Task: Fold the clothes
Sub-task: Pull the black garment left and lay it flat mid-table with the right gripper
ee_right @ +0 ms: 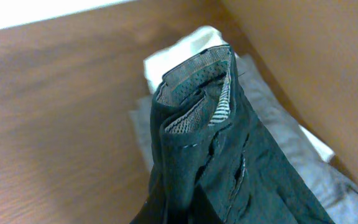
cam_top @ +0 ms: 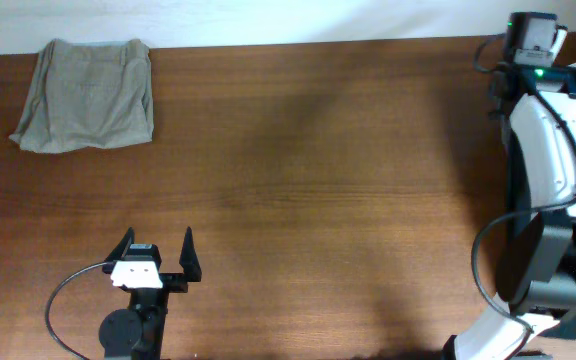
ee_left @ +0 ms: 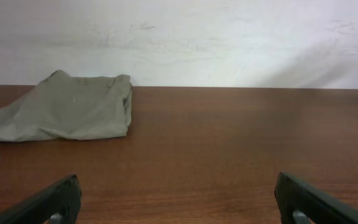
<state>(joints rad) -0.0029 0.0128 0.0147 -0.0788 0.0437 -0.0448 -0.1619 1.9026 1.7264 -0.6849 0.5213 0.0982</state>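
The clothes, a black garment (ee_right: 216,162) with pale striped lining at its waistband, fill the right wrist view. They are bunched and hang from my right gripper, whose fingers are hidden under the fabric. They hang above a pile of grey (ee_right: 291,155) and white (ee_right: 179,53) garments. My right arm (cam_top: 543,130) reaches along the table's right edge; the black garment does not show in the overhead view. My left gripper (cam_top: 158,250) (ee_left: 178,193) is open and empty, well above the wood near the front left.
A folded beige garment (cam_top: 86,95) (ee_left: 67,112) lies at the table's back left corner. A brown box wall (ee_right: 309,50) stands beside the pile under my right gripper. A white wall runs behind the table's far edge.
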